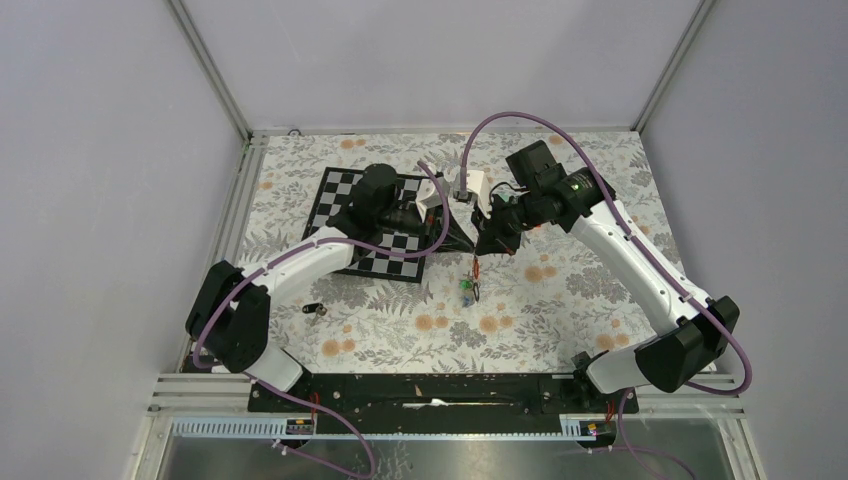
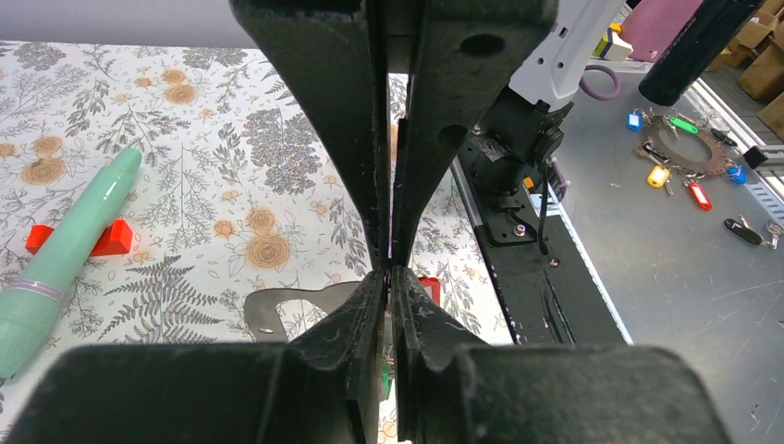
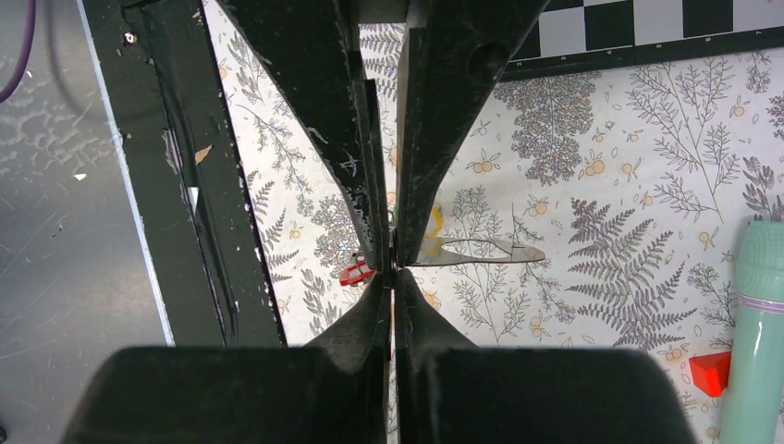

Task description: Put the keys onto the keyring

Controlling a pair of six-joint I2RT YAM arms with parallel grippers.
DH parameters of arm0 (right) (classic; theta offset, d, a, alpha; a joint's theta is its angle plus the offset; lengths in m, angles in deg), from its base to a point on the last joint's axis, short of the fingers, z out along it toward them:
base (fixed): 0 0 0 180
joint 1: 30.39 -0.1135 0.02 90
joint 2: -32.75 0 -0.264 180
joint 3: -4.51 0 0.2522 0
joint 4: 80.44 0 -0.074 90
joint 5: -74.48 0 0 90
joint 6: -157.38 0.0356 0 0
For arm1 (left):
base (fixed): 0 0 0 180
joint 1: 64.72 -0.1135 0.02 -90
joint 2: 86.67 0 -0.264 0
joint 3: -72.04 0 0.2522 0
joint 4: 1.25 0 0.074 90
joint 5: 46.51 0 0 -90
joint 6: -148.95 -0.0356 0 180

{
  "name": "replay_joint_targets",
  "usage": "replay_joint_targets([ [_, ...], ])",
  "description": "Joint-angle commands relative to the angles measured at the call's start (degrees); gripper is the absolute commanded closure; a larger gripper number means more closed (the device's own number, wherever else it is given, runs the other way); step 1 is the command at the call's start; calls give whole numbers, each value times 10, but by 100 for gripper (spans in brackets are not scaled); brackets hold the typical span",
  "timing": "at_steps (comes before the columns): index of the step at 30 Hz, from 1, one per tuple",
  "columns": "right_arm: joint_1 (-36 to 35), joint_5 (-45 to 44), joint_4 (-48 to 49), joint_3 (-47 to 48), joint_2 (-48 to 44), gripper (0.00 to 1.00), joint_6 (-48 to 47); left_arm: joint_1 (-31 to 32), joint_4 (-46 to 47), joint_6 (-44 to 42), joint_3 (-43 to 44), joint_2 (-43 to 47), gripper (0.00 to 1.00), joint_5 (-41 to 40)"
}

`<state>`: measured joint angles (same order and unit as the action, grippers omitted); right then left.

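Grey metal keyring, plastic-tagged keys

A robotics lab cell is showing: grey panel walls on aluminium posts are enclosing the floral-patterned cloth surface below the left end effector; brown cardboard boxes are sitting beyond it.

checkerboard: on the tabletop, back left, under the left arm.
grippers: left gripper and right gripper meet close together above the tabletop's middle, just right of the checkerboard.
keyring: at the right gripper's tips, above the tabletop.
keys: clustered just in front of the two grippers.
single key: on the tabletop, front left, well apart from the cluster.
tube: lying on the tabletop across a small block.
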<state>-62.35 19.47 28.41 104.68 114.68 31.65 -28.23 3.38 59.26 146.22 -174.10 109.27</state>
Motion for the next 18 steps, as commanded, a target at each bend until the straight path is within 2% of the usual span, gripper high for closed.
replay_joint_targets([
  [1, -5, 8, 15, 11, -9, 100, 4, 3, 39, 13, 19, -4, 91, 13],
  [6, -6, 4, 22, 5, -12, 100, 8, 3, 38, 12, 12, -1, 100, 13],
  [12, -6, -1, 37, -7, -21, 100, 12, 3, 30, 7, 5, 3, 100, 16],
  [16, -6, -6, 39, -9, -23, 100, 11, 3, 28, 6, 1, 5, 88, 17],
  [18, -6, -7, 40, -10, -24, 100, 12, 3, 28, 6, -2, 6, 85, 17],
])
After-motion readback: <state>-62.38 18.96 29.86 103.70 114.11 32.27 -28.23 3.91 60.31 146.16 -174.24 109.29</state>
